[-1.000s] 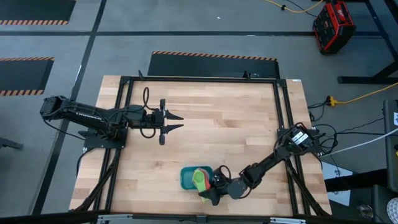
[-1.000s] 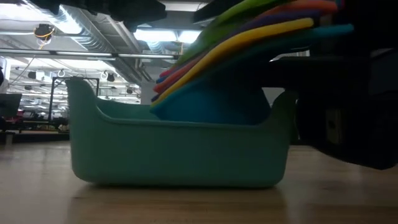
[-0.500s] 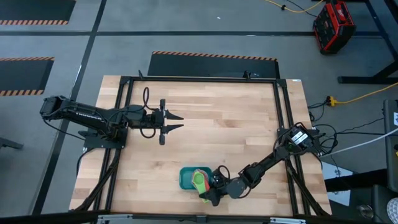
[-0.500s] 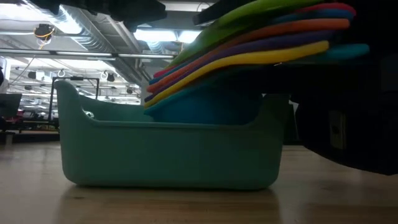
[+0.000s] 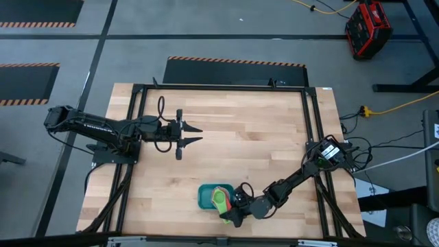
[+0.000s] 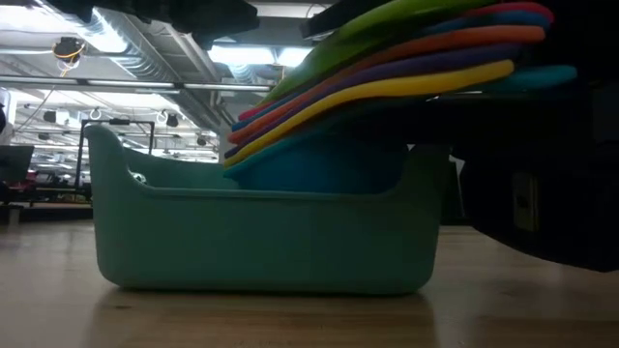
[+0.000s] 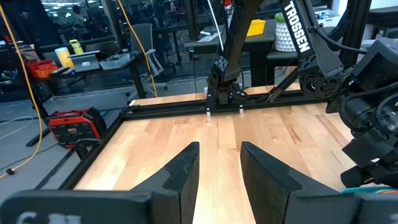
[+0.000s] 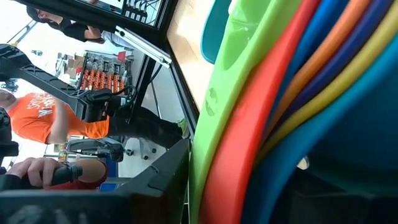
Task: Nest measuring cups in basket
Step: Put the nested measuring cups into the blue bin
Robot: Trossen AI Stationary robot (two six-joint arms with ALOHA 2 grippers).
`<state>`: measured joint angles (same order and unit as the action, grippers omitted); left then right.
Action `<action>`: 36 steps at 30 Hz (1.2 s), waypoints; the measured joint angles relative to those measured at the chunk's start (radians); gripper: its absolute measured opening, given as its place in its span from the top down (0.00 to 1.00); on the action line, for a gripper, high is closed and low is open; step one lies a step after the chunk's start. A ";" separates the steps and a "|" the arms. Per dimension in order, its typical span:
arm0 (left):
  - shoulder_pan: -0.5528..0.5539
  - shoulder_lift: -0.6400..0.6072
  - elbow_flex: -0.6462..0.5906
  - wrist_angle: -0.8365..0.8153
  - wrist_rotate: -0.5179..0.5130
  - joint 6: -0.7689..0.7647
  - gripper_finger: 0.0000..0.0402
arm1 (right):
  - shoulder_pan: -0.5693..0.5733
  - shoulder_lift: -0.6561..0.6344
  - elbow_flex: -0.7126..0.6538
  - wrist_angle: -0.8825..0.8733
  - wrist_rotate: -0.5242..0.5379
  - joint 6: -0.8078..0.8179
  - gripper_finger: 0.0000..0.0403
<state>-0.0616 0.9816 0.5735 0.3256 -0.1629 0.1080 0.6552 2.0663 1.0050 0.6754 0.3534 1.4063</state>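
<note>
The teal basket [image 5: 206,197] [image 6: 261,242] stands near the table's near edge. The measuring cups [image 5: 220,200] [image 6: 319,159] are nested in one stack, green on top, then red, blue, orange, dark blue, yellow and light blue. The stack's bowls sit inside the basket, and its handles fan out over the basket's right wall. My right gripper [image 5: 232,213] [image 6: 542,184] is at the basket's right near corner, shut on those handles. My left gripper [image 5: 196,134] [image 7: 219,177] hovers open over the middle of the table, far from the basket. My right gripper holds the nested cups by their stacked handles [image 8: 214,118] [image 6: 455,58]. The whole fan is pinched between its two fingers [image 8: 165,180], which come from the table's right near side. The stack tilts, handles raised over the basket's wall, and the bowls rest in the basket.
Black frame rails [image 5: 219,88] run along the table's edges. The near edge lies close in front of the basket. Bare wood [image 5: 254,144] stretches between the two arms. Beyond the table a person in an orange shirt [image 8: 46,112] shows in the right wrist view.
My right gripper has kept its height, while the stack has tipped a little toward level. The basket has slid a little toward the table's left with the cups in it. In the last half second nothing has moved.
</note>
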 joint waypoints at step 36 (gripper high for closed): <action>0.000 0.000 0.000 0.000 -0.004 0.000 0.72 | -0.009 0.000 0.000 0.000 -0.015 0.002 0.63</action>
<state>-0.0619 0.9817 0.5735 0.3254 -0.1665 0.1081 0.6460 2.0666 1.0050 0.6758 0.3382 1.4086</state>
